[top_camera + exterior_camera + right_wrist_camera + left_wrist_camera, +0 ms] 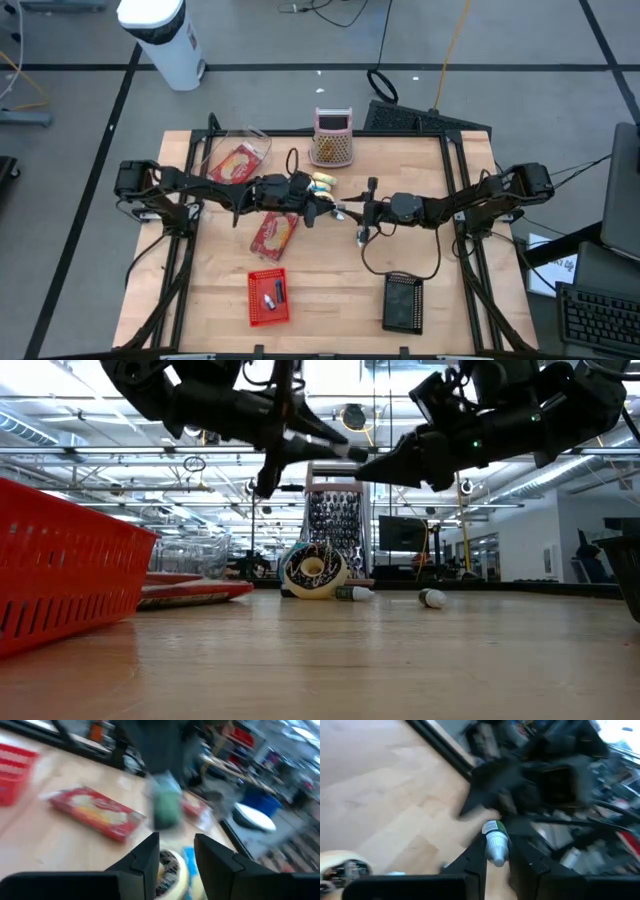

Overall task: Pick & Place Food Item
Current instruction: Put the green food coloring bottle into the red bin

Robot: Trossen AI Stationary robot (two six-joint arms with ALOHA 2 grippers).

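A small white bottle with a green label hangs high over the middle of the table, between my two grippers. My left gripper reaches in from the table's left and is shut on it. My right gripper comes from the table's right. It stands open close to the bottle's far end, and nothing lies between its fingers. In the low view both grippers meet tip to tip well above the board. My left gripper pinches the bottle's white end between its two fingers. The fingers come almost level from the table's left and lie along the bottle. The green-labelled end sticks out past the fingertips toward my right gripper, and the bottle is lifted clear of the table.
Two red food packets lie left of centre. A red basket and a black box sit near the front. A mesh holder stands at the back. A doughnut-printed roll and small pieces lie under the grippers.
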